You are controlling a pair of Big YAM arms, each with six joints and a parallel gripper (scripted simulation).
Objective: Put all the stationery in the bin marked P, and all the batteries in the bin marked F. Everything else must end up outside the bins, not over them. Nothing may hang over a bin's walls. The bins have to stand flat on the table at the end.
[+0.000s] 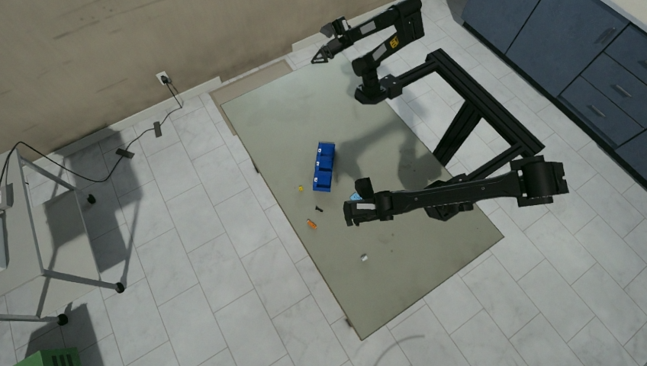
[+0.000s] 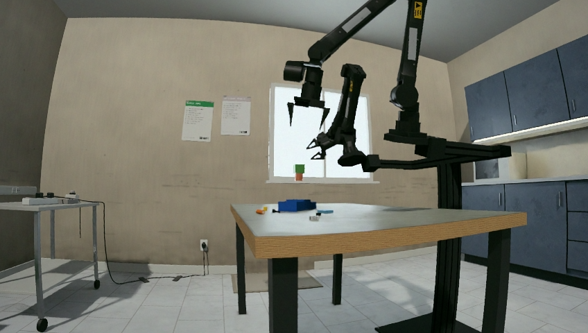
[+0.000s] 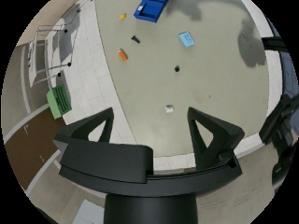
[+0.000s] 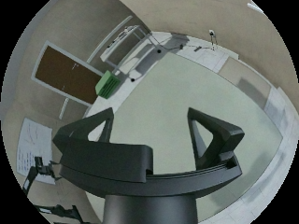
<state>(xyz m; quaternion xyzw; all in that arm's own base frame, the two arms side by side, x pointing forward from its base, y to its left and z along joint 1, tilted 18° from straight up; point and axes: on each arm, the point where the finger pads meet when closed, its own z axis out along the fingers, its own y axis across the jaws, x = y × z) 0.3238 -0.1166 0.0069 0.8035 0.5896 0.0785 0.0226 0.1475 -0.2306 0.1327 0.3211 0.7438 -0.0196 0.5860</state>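
A row of blue bins [image 1: 323,166] [image 2: 296,205] [image 3: 150,9] stands mid-table; I cannot read their letters. Beside it lie a small yellow piece [image 1: 300,187] [image 3: 122,16], a small black piece [image 1: 319,208] [image 3: 135,39], an orange item [image 1: 311,223] [image 2: 259,211] [image 3: 122,55], a flat light-blue item [image 1: 355,196] [image 2: 324,211] [image 3: 186,39] and a small silver item [image 1: 363,257] [image 2: 314,218] [image 3: 169,108]. My left gripper [image 1: 349,220] [image 2: 307,117] [image 3: 151,126] is open and empty, high above the table. My right gripper [image 1: 317,58] [image 2: 315,150] [image 4: 151,126] is open and empty, raised over the far end.
The black frame [image 1: 471,113] carrying both arms stands along one long side of the table [image 1: 281,104]. A grey trolley [image 1: 27,254] and a green crate [image 3: 58,100] stand on the floor away from the table.
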